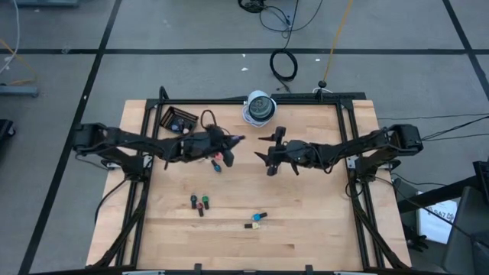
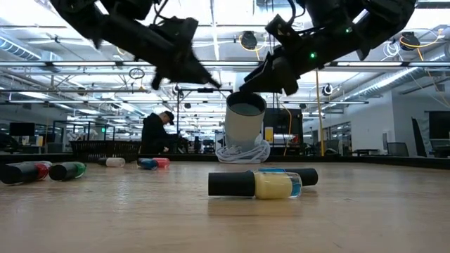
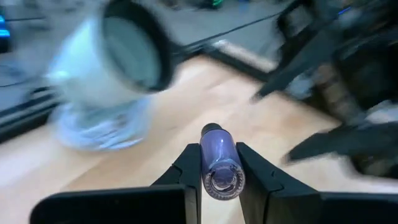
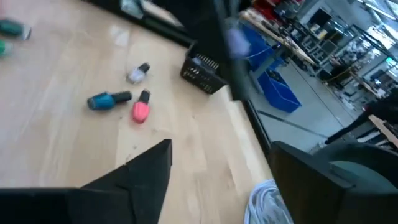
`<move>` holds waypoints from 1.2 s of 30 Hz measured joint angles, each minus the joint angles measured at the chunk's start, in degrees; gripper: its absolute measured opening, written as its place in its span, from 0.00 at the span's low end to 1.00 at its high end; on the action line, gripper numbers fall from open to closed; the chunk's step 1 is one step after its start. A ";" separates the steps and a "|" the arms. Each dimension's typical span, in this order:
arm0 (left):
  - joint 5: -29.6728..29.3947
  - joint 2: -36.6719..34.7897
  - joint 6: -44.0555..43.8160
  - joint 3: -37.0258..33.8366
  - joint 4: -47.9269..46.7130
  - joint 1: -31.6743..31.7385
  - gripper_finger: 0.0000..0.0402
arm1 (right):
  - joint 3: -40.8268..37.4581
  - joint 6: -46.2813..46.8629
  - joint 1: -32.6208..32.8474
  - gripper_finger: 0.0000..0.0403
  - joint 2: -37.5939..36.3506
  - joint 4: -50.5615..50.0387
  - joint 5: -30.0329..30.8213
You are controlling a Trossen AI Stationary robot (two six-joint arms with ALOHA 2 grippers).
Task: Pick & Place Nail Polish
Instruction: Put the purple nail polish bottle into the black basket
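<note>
Left gripper (image 3: 219, 163) clamped on a purple nail polish bottle (image 3: 219, 163), held above the table (image 1: 252, 244) mid-rear, near the white cup (image 1: 259, 107). Right gripper (image 1: 269, 153) facing it, jaws spread wide, holding nothing. Other bottles (image 1: 200, 202) lie loose on the wood.

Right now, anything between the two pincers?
Nothing on the table: the high view shows bare wood between the left pincer, shut on a purple bottle, and the open right pincer.

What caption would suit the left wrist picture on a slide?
Left gripper shut on a purple nail polish bottle, above the wooden table near a white cup.
</note>
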 joint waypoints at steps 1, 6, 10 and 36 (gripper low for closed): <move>-1.99 -1.01 -0.16 -0.03 -2.29 -0.43 0.13 | 0.02 0.63 -0.04 0.66 -0.29 -0.09 -0.60; -4.93 -4.83 0.18 -0.05 -9.22 -4.25 0.13 | 0.06 4.94 -0.12 0.66 -3.84 -3.06 -8.02; 3.83 -5.68 5.18 -0.05 -8.39 -7.84 0.13 | 0.04 6.87 -0.49 0.63 -6.89 -5.92 -11.41; 30.78 -14.03 21.70 -3.80 -5.87 -22.75 0.13 | 0.00 8.77 -2.40 0.55 -10.15 -12.29 -11.47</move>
